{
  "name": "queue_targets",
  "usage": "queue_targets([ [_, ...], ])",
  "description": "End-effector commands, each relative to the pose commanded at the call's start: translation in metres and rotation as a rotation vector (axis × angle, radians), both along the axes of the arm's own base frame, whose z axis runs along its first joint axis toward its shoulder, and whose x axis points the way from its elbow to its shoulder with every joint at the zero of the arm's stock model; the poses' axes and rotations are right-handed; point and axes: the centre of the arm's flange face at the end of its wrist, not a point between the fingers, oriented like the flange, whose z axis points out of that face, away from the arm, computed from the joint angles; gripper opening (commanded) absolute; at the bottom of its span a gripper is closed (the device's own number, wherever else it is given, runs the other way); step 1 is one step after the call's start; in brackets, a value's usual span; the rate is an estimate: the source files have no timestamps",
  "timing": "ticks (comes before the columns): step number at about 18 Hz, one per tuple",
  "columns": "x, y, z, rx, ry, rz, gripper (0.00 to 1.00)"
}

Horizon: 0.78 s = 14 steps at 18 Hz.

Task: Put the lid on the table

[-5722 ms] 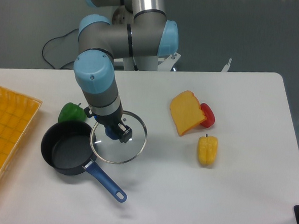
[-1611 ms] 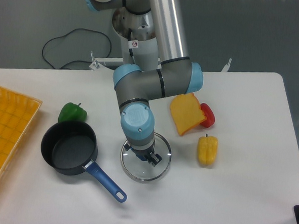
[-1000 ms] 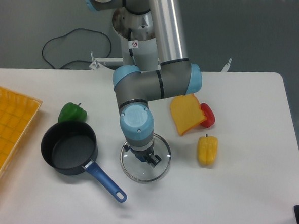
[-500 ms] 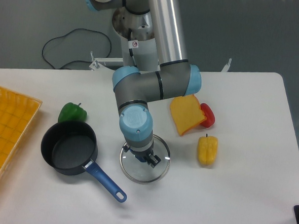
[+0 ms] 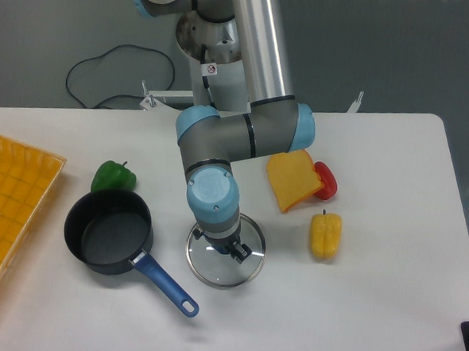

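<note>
you've got the gripper [image 5: 231, 249] pointing straight down over the middle of the lid [image 5: 223, 262], right where the knob sits, and the wrist blocks the fingers from this angle, so i can't tell you whether they're clamped on the knob or spread apart. the lid itself looks level and sits low over the table [image 5: 369, 311], on bare white surface just right of the saucepan [image 5: 108, 231] (whether the rim is actually touching the top, i can't say from here). the pan's blue handle [image 5: 164, 283] runs toward the near edge, its tip just left of the lid. a green pepper [image 5: 112, 176] is tucked just behind the pan on its far side. off to the right of the lid you have the yellow pepper [image 5: 325, 234], and farther back an orange wedge [image 5: 292, 177] leaning against a red piece [image 5: 327, 179]. the yellow gridded tray [image 5: 9, 209] takes up the left edge, well apart from the lid.
</note>
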Motion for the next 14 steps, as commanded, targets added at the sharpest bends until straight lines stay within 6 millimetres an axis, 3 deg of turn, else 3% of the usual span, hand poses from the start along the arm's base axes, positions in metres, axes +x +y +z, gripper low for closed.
queue_targets([
  [5, 0.0, 0.001, 0.0, 0.006, 0.003, 0.0, 0.87],
  [7, 0.0, 0.003, 0.002, 0.009, 0.006, -0.001, 1.0],
  [14, 0.001, 0.022, 0.065, 0.1, 0.092, -0.032, 1.0],
])
